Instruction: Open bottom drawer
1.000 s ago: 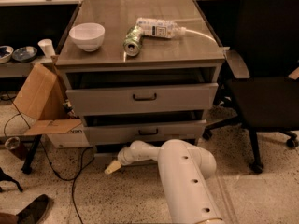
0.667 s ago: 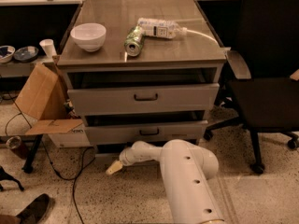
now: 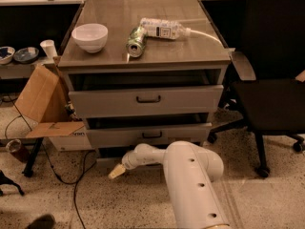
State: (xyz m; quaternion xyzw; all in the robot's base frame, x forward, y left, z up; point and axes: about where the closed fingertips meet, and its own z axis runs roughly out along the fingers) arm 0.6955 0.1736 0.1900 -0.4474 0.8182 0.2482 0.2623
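Little has changed: your gripper (image 3: 116, 171) has crept only a touch to the right and still hangs low by the floor. It sits below and left of the bottom drawer (image 3: 119, 138), clear of its handle (image 3: 151, 135). I cannot tell whether the jaws are clenched or released. You have yet to reach the handle, so the pull looks unstarted.

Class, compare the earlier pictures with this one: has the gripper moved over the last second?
No, not noticeably: the gripper remains near the floor, just in front of the drawer cabinet's lower left corner as seen.
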